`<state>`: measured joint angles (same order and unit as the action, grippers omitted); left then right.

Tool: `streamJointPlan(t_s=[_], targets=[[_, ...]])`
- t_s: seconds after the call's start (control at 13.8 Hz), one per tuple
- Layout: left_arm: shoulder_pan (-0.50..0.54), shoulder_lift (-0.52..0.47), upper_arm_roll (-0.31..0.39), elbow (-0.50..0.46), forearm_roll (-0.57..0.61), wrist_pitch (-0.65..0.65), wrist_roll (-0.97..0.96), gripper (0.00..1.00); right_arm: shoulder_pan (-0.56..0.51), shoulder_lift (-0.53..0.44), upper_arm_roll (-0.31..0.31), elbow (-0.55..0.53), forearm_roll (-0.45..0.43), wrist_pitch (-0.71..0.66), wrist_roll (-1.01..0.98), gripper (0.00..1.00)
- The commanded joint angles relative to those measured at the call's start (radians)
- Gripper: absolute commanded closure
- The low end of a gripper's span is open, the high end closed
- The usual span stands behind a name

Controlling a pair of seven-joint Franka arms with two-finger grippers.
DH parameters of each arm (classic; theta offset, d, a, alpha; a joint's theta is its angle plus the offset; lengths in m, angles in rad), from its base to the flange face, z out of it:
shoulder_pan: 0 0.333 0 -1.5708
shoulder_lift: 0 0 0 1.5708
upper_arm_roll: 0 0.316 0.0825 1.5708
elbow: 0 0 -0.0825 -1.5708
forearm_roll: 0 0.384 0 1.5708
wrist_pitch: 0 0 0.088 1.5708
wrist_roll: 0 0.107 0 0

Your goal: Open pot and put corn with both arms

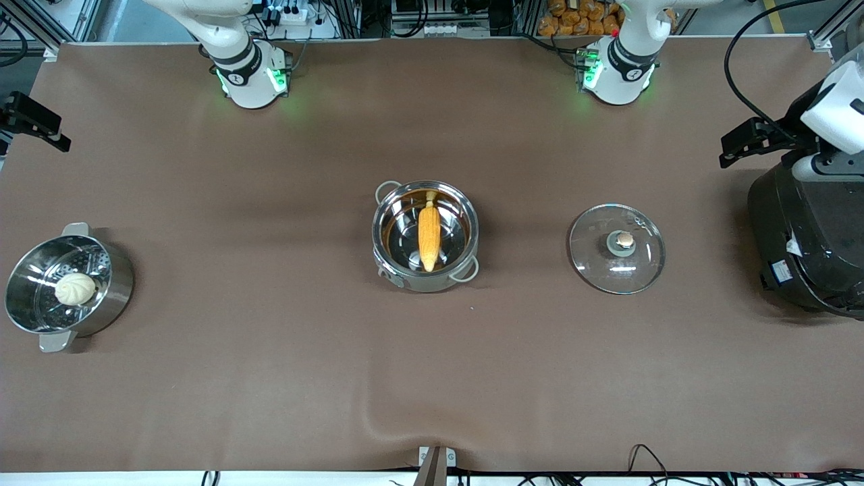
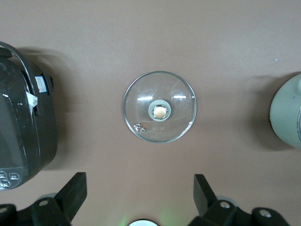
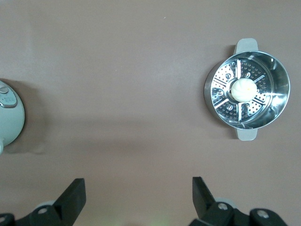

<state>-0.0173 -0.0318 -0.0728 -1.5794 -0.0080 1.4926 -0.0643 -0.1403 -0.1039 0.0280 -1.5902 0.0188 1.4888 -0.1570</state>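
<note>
The steel pot (image 1: 425,236) stands open at the middle of the table, its pale loop handles showing. The yellow-orange corn (image 1: 429,236) lies inside it, pointed end toward the front camera. The glass lid (image 1: 617,248) with its tan knob lies flat on the cloth beside the pot, toward the left arm's end; it also shows in the left wrist view (image 2: 160,107). My left gripper (image 2: 139,181) is open and empty, high over the cloth near its base. My right gripper (image 3: 138,183) is open and empty, high over bare cloth. Both arms wait, drawn back.
A steel steamer pot (image 1: 67,287) holding a white bun (image 1: 75,288) stands at the right arm's end; it also shows in the right wrist view (image 3: 247,89). A large black rice cooker (image 1: 806,229) stands at the left arm's end, also in the left wrist view (image 2: 23,122).
</note>
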Motion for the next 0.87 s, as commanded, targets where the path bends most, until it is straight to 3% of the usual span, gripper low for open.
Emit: streamJointPlan(t_s=[0.0, 0.8], targets=[[-0.007, -0.023, 0.014, -0.025, -0.01, 0.018, 0.011, 0.0, 0.005, -0.02, 0.0, -0.02, 0.018, 0.005, 0.028, 0.0], [-0.024, -0.005, 0.03, 0.015, 0.011, 0.002, 0.006, 0.0, 0.008, -0.011, -0.01, -0.019, 0.021, -0.004, 0.063, 0.0]])
